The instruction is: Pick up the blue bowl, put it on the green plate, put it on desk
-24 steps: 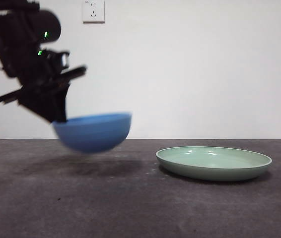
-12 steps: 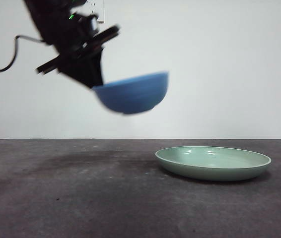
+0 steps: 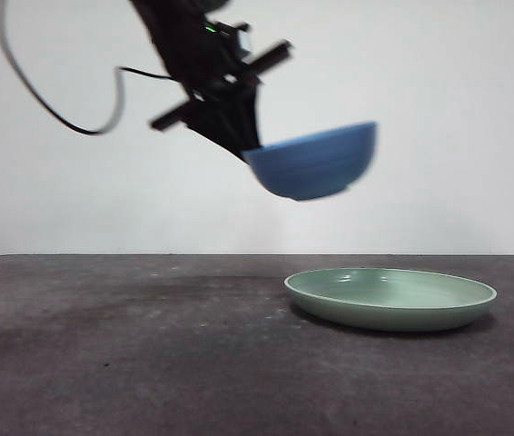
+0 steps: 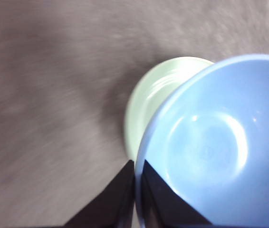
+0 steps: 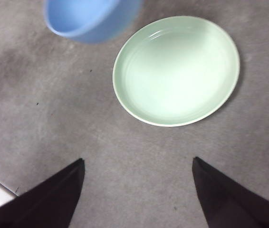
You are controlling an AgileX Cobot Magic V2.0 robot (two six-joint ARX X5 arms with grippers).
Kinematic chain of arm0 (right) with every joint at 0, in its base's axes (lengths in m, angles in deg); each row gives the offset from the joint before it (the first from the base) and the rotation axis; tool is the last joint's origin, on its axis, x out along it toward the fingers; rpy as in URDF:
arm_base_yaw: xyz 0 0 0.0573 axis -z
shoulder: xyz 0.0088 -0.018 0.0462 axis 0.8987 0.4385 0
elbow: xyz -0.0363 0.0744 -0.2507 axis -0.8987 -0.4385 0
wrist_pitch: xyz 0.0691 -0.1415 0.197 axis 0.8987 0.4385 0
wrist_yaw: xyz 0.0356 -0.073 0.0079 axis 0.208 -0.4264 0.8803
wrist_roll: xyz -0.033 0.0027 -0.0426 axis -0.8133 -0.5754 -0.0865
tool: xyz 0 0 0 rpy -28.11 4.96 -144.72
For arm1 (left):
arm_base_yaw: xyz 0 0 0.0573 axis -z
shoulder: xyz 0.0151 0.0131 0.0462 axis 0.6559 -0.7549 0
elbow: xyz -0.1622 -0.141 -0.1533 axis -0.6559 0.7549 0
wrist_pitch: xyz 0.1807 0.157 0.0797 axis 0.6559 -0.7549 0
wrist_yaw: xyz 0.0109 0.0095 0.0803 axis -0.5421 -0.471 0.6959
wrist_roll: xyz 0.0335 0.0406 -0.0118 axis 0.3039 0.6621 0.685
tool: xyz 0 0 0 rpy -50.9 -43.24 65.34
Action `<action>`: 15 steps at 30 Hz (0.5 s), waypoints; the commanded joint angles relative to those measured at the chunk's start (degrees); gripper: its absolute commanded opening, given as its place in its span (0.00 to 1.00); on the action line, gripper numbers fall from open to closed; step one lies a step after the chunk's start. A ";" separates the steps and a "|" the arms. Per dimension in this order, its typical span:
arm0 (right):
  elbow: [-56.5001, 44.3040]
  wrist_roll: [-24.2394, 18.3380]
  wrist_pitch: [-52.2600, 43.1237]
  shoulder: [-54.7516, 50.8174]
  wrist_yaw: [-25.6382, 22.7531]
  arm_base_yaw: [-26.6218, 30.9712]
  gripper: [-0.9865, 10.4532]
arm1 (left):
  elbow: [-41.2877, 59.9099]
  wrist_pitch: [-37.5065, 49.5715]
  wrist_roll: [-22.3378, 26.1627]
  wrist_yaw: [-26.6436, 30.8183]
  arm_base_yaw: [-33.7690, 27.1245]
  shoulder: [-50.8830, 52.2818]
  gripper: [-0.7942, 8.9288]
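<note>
The left gripper (image 3: 250,150) enters the front view from above, dark and tilted, with a cable looping off behind it. Its jaws are clenched on the near rim of the bowl (image 3: 314,162), one jaw inside the wall and one outside, as the left wrist view confirms at the gripper (image 4: 135,172). The bowl (image 4: 210,152) hangs in the air, mouth up and tipped slightly, well clear of the desk (image 3: 148,345).

The governing relation: the bowl sits above the near-left edge of the plate (image 3: 390,298), not yet over its centre. From the left wrist view the plate (image 4: 148,99) shows only as a crescent beyond the bowl's rim, so the bowl part-covers it from above. The judgement is that a further carry to the right, then a descent, is needed before release.

Against the earlier front frames, the bowl has risen from just above the desk and travelled rightward to the plate's edge; the plate has not moved.

The right gripper (image 5: 138,166) waits with jaws spread wide, holding nothing, near the plate (image 5: 177,71); the bowl (image 5: 89,19) shows at the frame edge.
</note>
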 commanded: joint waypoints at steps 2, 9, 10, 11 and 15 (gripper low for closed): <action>2.69 0.66 1.90 -0.96 -0.81 -0.20 0.40 | -10.67 -2.56 0.37 0.46 2.95 -8.13 0.10; 5.64 0.66 4.90 -3.54 -3.17 -0.17 0.40 | -20.92 -6.01 1.44 3.21 6.40 -18.73 0.10; 5.90 0.66 5.38 -3.80 -3.50 -0.20 0.40 | -21.03 -5.88 1.46 3.39 6.67 -19.50 0.10; 6.14 0.66 5.77 -4.11 -4.07 -0.20 0.40 | -21.03 -5.81 1.51 3.54 6.84 -20.20 0.10; 6.27 0.68 6.34 -4.92 -4.70 -0.20 0.40 | -21.03 -5.86 1.51 3.80 7.10 -22.60 0.10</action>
